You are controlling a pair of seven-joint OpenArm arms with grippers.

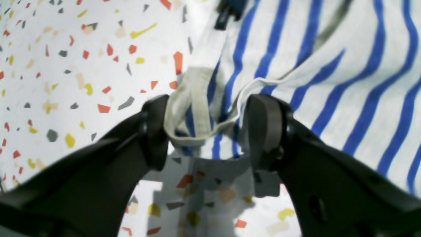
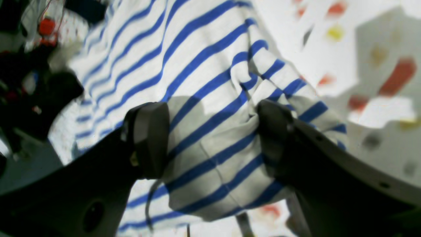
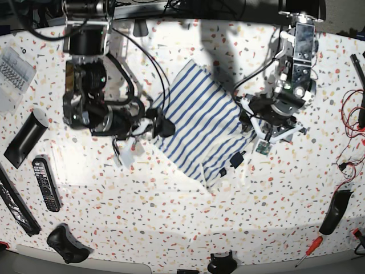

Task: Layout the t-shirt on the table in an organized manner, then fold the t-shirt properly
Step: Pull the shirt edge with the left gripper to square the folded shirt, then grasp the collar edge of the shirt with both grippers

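The white, blue-striped t-shirt [image 3: 199, 123] lies slantwise on the middle of the speckled table [image 3: 171, 228], crumpled rather than spread flat. In the left wrist view my left gripper [image 1: 210, 131] is part open around a bunched hem edge of the t-shirt [image 1: 197, 118], held a little above the tabletop. In the base view that gripper [image 3: 249, 123] is at the shirt's right side. My right gripper [image 2: 210, 135] has a thick fold of the t-shirt [image 2: 213, 144] pinched between its fingers. It shows in the base view [image 3: 162, 127] at the shirt's left side. Dark tags [image 3: 235, 160] hang at the lower corner.
A remote [image 3: 45, 182], a black case [image 3: 25, 140] and a long black bar [image 3: 14, 200] lie at the left. A game controller [image 3: 65, 242] sits at the front left. A screwdriver [image 3: 308, 249], a black tool [image 3: 335, 212] and red wires [image 3: 351, 114] lie at the right.
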